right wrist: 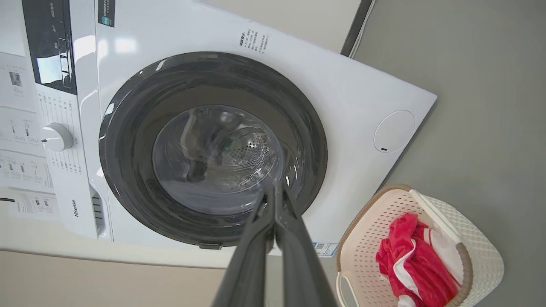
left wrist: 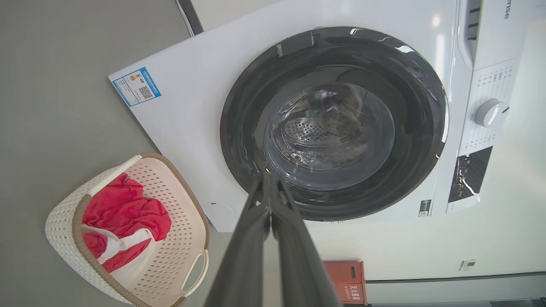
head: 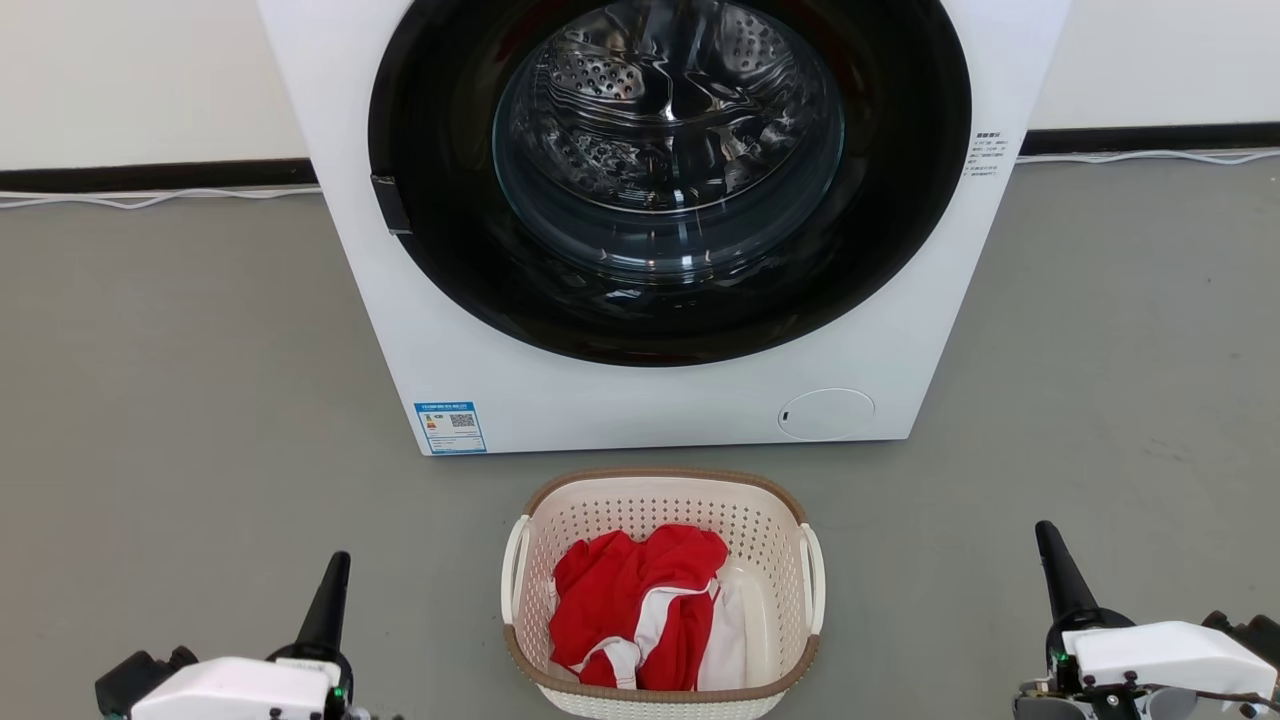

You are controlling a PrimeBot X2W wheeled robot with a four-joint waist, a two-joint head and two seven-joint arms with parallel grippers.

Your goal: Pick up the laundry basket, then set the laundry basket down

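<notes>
While standing upright on the grey floor point(head: 200, 420) at lower centre of the head frame, just in front of the large white front-loading washing machine point(head: 640, 410), sits free of both tools: small cream-white perforated plastic laundry basket point(head: 662, 508) with brown woven-look rim and two white side loop handles. Inside, a crumpled red-and-white garment point(head: 640, 600), heaped toward the frame's left.

Left tool point(head: 338, 572) at lower left, long dark fingers pressed together, gripping nothing, well apart from the basket. Right tool point(head: 1047, 542) at lower right, likewise closed tight and empty. Same closed fingers in both wrist frames, aimed at the machine's dark round door.

Fits either a basket waiting to be lifted or one already put back down; cannot tell which.

Risks, as judged:
- **If a lift is ahead:** no purchase on handle or rim with fingers closed.
- **If a lift is ahead:** an uneven pull on one thin loop handle likely to tip the basket and spill the garment.
- **If a lift is ahead:** little room ahead, so a forward swing apt to strike the machine's panel.
- **If already set down:** a careless inward sweep of either arm enough to shove so light a basket.
</notes>
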